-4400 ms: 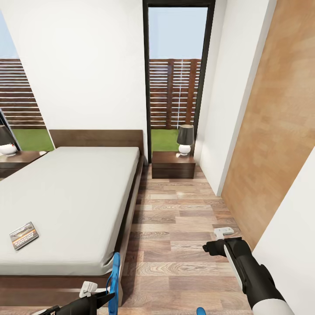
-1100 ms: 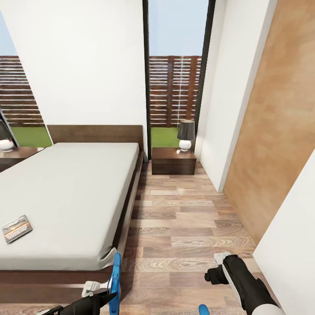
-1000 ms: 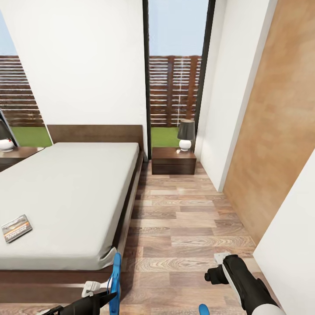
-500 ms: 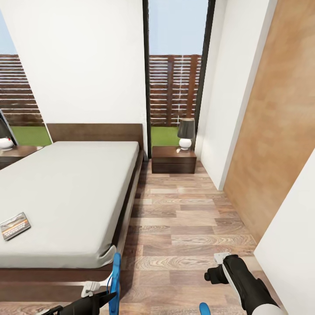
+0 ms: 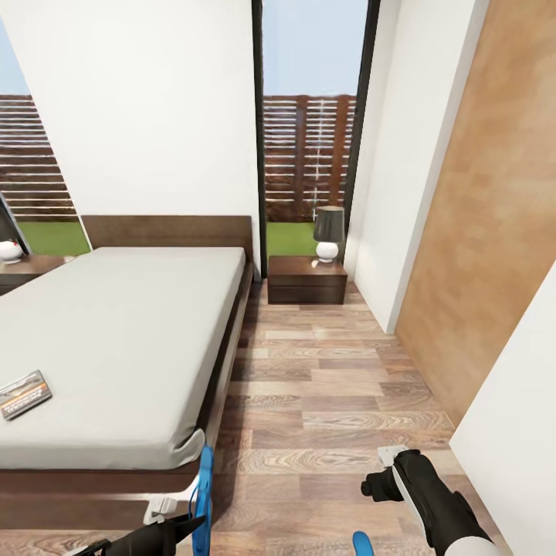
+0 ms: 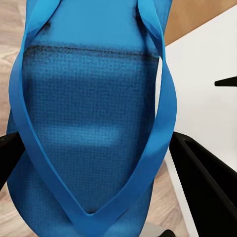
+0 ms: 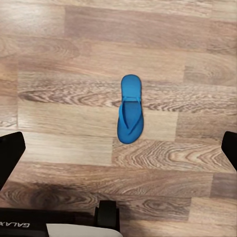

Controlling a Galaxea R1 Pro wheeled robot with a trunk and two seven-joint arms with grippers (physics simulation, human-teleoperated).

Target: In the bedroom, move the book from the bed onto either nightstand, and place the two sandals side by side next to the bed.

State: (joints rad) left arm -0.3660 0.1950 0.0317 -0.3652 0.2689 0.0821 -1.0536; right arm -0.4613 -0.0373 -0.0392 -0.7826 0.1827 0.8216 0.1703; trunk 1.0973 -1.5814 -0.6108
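- wood-plank floor (image 5: 332, 401) runs between the bed (image 5: 116, 340) and the white wall, up to the nightstand (image 5: 306, 279) with a lamp (image 5: 329, 232) beside the window.
- over the last seconds the whole head view has slid a little: the book (image 5: 25, 393) sits closer to the picture's left edge and the nightstand a bit higher. that reads as the camera moving, not the things; the book lies on the mattress near the bed's foot edge.
- left hand (image 5: 181, 525) is pinching one sandal (image 5: 203, 498), held upright just beside the bed's foot corner; in the left wrist view the blue sole and straps (image 6: 94, 123) lie between the dark fingers (image 6: 207, 187), same as a second ago.
- second sandal (image 7: 130, 109) lies flat on the floor by itself; the right wrist view looks straight down on it, and its tip (image 5: 362, 544) peeks in at the head view's bottom edge, a bit more than before.
- right hand (image 5: 377, 488) hovers well above the floor, spread and holding nothing.
- judgement: nothing is placed yet; the robot seems to be lining up along the bed's side to set the held sandal down, then fetch its pair. the book waits.
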